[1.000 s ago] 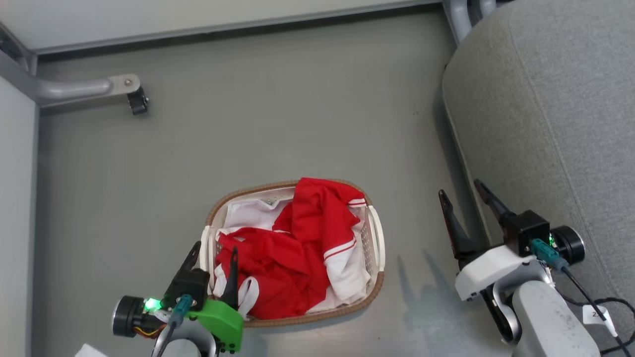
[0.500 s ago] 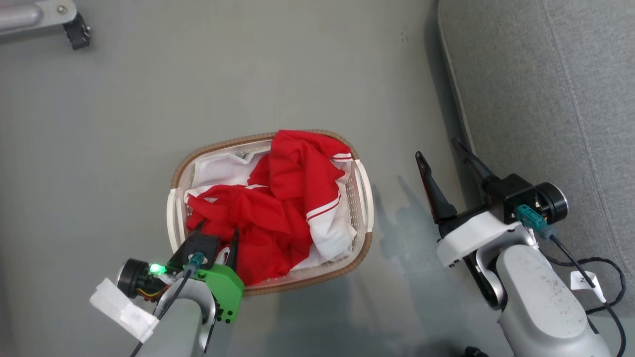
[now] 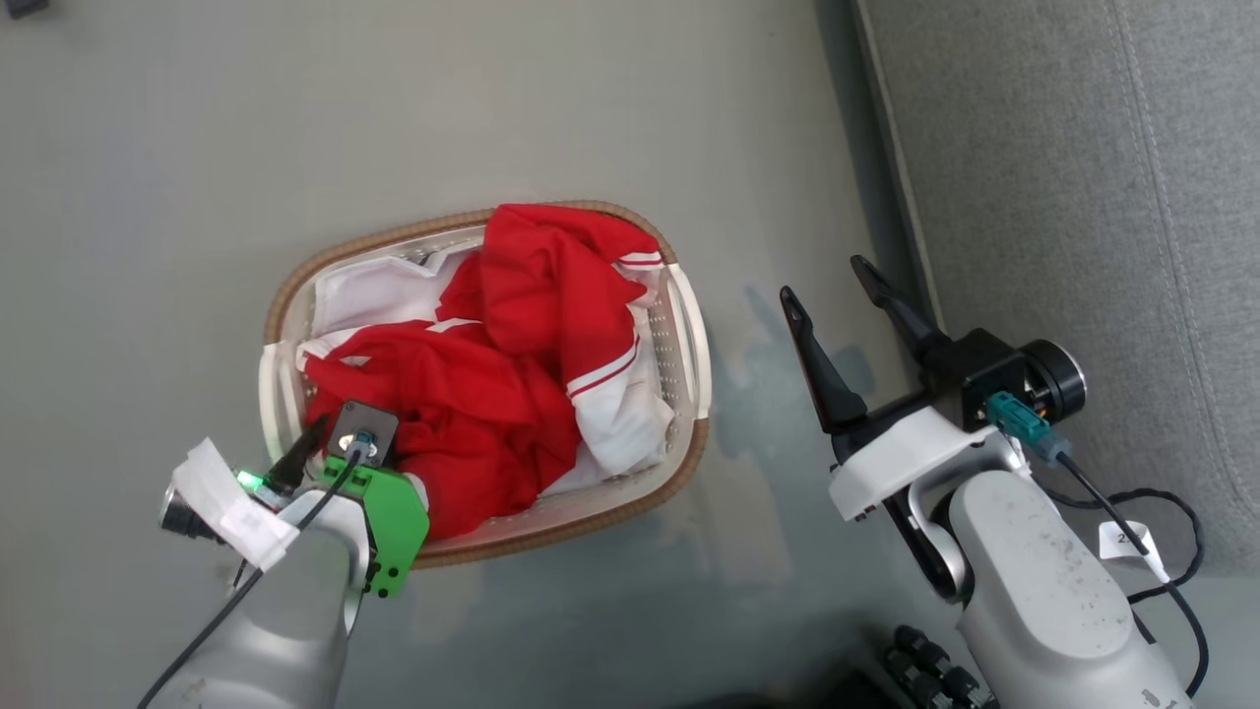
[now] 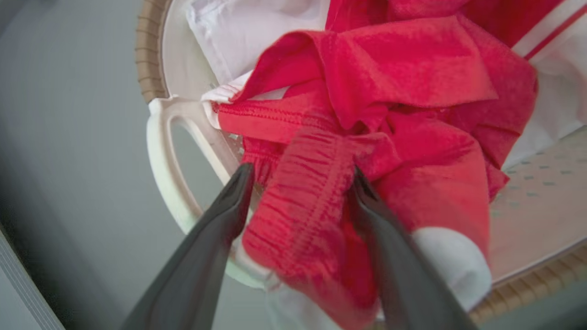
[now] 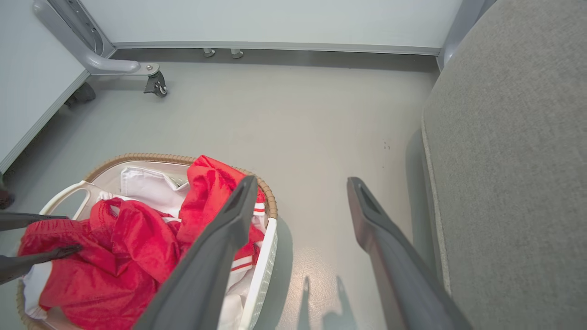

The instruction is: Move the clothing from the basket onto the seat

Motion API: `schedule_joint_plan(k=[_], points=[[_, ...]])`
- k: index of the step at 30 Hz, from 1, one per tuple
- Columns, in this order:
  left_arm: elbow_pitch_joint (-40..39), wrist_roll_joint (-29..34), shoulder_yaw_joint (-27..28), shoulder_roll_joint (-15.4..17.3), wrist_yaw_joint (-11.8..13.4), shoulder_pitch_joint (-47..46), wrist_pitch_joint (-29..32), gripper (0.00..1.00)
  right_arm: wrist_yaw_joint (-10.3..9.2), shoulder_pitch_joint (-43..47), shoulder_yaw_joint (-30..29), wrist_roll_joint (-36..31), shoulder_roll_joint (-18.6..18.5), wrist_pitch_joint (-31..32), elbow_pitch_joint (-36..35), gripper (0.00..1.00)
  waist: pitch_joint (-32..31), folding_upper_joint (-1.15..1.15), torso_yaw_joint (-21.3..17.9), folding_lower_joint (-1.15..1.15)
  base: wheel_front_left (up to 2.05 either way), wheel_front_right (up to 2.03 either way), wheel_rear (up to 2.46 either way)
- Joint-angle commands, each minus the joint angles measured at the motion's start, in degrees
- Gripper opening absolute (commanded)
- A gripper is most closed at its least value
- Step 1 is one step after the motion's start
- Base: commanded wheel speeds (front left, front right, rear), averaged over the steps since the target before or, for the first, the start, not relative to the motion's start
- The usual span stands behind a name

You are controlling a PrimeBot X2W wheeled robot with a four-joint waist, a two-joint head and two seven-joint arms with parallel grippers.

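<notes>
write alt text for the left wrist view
The left end effector stands open, its two dark fingers straddling a bunched red waistband of the clothing in the basket. Grey floor shows at left, beyond the basket's brown woven rim.

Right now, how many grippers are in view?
2. The left gripper is at the basket, open around red clothing; the right gripper is open over the floor beside the seat.

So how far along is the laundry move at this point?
Done: nothing; all the clothing lies in the basket, none on the visible part of the seat. In hand: the left gripper, open, straddles a gathered red fold, not yet closed. The right gripper hangs open between basket and seat, holding nothing. Remaining: grip, lift, carry across.
</notes>
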Motion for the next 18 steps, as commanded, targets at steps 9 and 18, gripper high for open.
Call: schedule_joint_plan(k=[9,18], points=[[1.9,0.5,-2.1,0.6,-2.5,-3.0,6.0,1.0,-0.03,-1.3,1.1,1.1,0.8,-0.3,0.4,1.0,2.0,0.0,-2.7,-0.01,0.0,0.0,0.0],[2.1,1.4,-4.3,2.2,-2.7,-5.7,8.9,1.0,-0.03,-2.6,1.7,2.0,1.3,-0.3,-0.6,1.0,4.8,0.0,-5.0,-0.01,0.0,0.0,0.0]])
